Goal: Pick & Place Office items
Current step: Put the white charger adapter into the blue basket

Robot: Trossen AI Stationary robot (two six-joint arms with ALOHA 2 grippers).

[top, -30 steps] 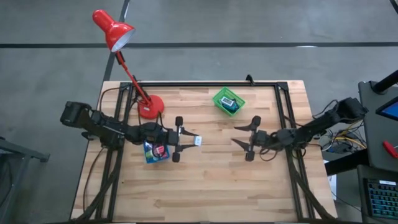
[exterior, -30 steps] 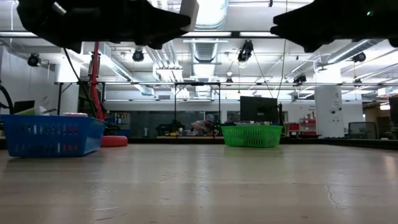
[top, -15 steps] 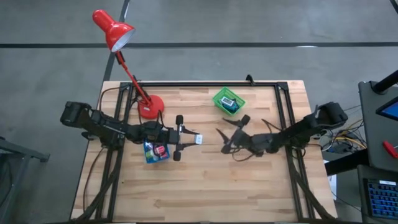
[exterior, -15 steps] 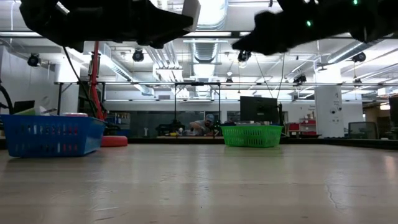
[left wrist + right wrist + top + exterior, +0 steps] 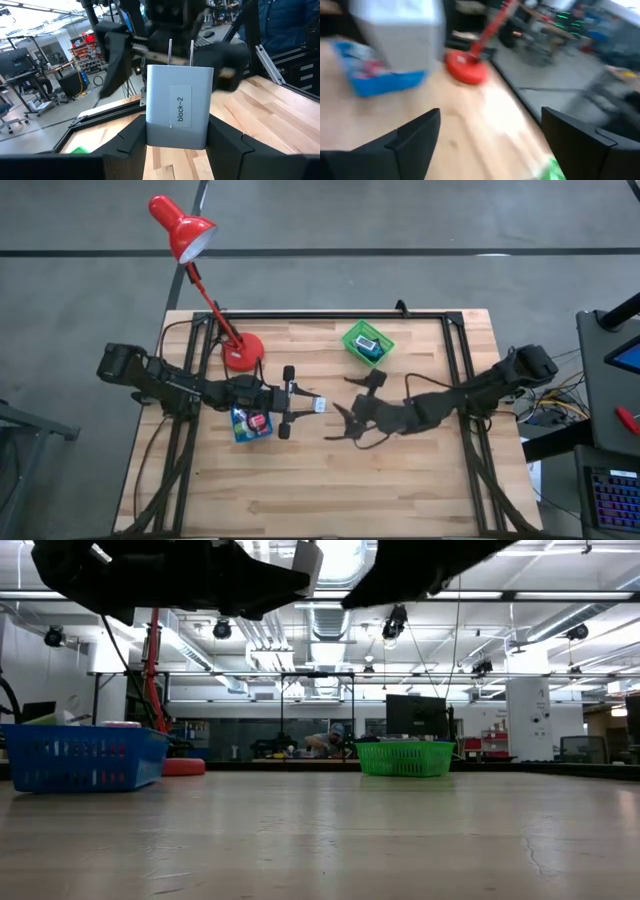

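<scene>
A white plug block [image 5: 179, 107] labelled "block-2", with two metal prongs, hangs over the table's middle [image 5: 317, 406] with my left gripper [image 5: 306, 405] shut on it. In the low view it shows at the top [image 5: 306, 558]. My right gripper [image 5: 340, 410] stands open just right of the block with nothing between its fingers [image 5: 402, 147]; the block [image 5: 395, 25] shows ahead of it. More office items lie in the blue tray [image 5: 240, 430] under my left arm, and one lies in the green basket [image 5: 352, 340]. My left gripper pinches the block's rear half by its two narrow sides [image 5: 152, 132] between the two fingers. The fingers come level from the table's left. The block is lifted clear of the table, its prongs [image 5: 171, 50] pointing away toward my right gripper.
A red desk lamp stands on its base [image 5: 242, 352] at the far left, its head [image 5: 185, 230] beyond the table. A black frame [image 5: 330, 314] runs along the far edge and both sides. Bare wood [image 5: 330, 490] lies toward the near edge.
My right gripper has gone toward the table's left edge, up to the block in my left gripper, rolling as it went, and its fingers have opened wider. My left gripper and the block have kept still.
</scene>
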